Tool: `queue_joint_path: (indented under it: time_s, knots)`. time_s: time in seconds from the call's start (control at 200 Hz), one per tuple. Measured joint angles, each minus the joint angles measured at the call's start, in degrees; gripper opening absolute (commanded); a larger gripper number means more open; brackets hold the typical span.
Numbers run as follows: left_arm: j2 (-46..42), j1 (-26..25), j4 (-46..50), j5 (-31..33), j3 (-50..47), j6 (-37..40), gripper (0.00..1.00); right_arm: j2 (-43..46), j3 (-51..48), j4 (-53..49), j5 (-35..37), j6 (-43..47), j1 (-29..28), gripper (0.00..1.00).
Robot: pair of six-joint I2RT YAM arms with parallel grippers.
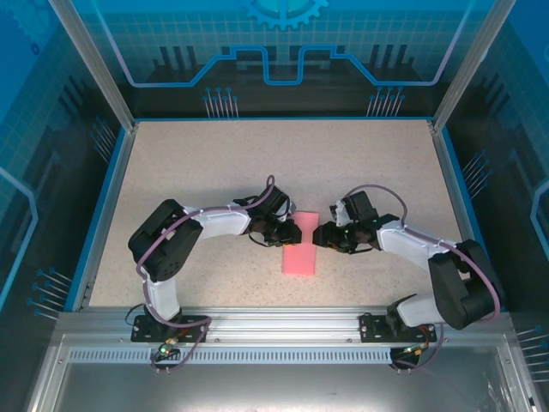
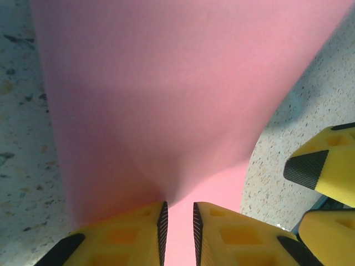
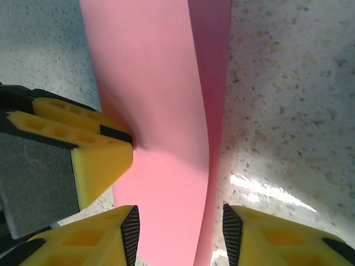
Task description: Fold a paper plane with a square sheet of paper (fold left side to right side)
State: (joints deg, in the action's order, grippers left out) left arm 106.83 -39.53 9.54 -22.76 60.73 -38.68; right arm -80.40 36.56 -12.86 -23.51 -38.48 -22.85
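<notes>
Folding step: the left-to-right fold looks laid over, since the paper [image 1: 300, 253] lies as a narrow strip with two layers showing. The crease seems not yet pressed, as the top layer bows up.
Paper: flat on the table [image 1: 214, 154], between the two grippers and running away ahead of both sets of fingertips.
Left gripper [image 2: 177, 221]: nearly closed, pressing down on the top layer partway along the strip. The sheet puckers just ahead of the fingertips.
Right gripper [image 3: 178, 227]: jaws apart, astride the paper. The sheet passes between them, close against one pad with a clear gap to the other, and nothing is gripped.
Spacing: the left gripper sits just beside the right one's fingertips.
Next move: likely setting the crease. That calls for the left gripper to hold the layers matched while the right gripper comes down on the bowed layer and runs along the fold, lightly enough not to drag the thin sheet.
Risk: with one side free, the top layer may spring up or slide off its edge.
</notes>
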Motion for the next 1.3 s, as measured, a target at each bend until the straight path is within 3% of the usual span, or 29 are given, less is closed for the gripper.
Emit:
queue_joint_path:
  time_s: [0.525, 0.94, 1.301]
  knots:
    - [0.17, 0.00, 0.02, 0.00, 0.96, 0.00, 0.22, -5.99, 0.02, 4.44, -1.03, -1.51, -0.48, 0.39]
    - [0.20, 0.00, 0.20, 0.07, 0.96, 0.02, 0.22, -7.76, 0.83, 4.96, -1.01, -1.49, -0.79, 0.10]
    - [0.85, 0.00, 0.59, 0.44, 1.07, 0.04, 0.23, -9.55, 2.80, 3.23, 0.00, -0.26, -1.22, 0.08]
